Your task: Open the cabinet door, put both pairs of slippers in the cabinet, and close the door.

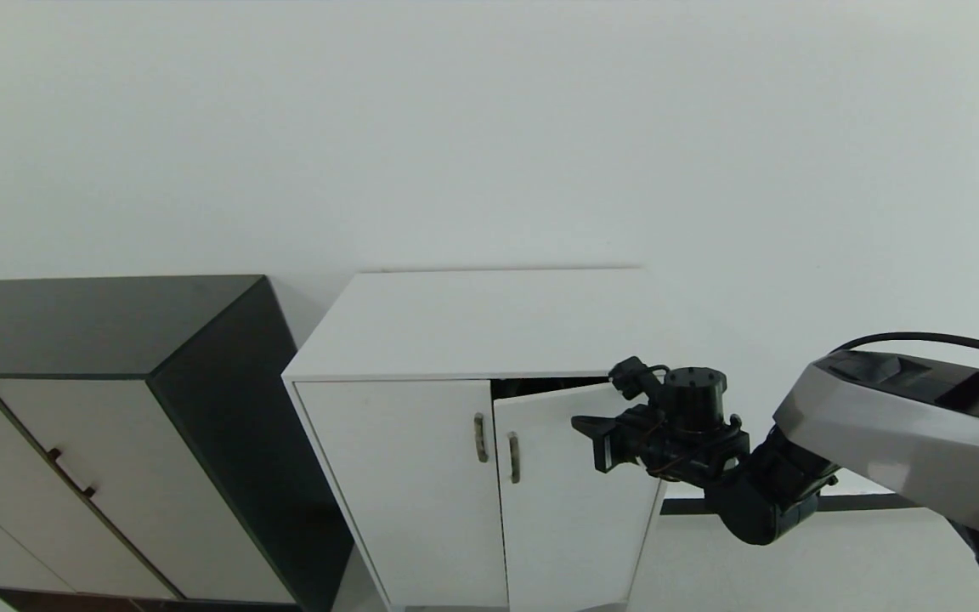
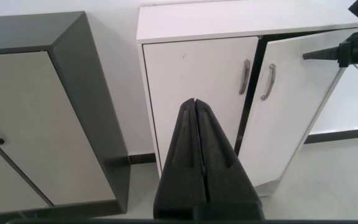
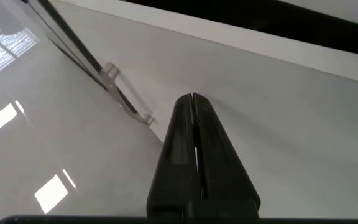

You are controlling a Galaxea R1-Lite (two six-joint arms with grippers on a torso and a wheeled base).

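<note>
A white cabinet stands against the wall with two doors. Its right door is ajar, leaving a dark gap along its top edge. My right gripper is shut and empty, its tip close in front of that door's upper part, to the right of the door handle. In the right wrist view the shut right gripper points at the door face, with the metal handle off to one side. My left gripper is shut and empty, held back from the cabinet.
A cabinet with a dark top and side and pale doors stands just left of the white one. The white cabinet's left door is closed. A dark baseboard runs along the wall to the right.
</note>
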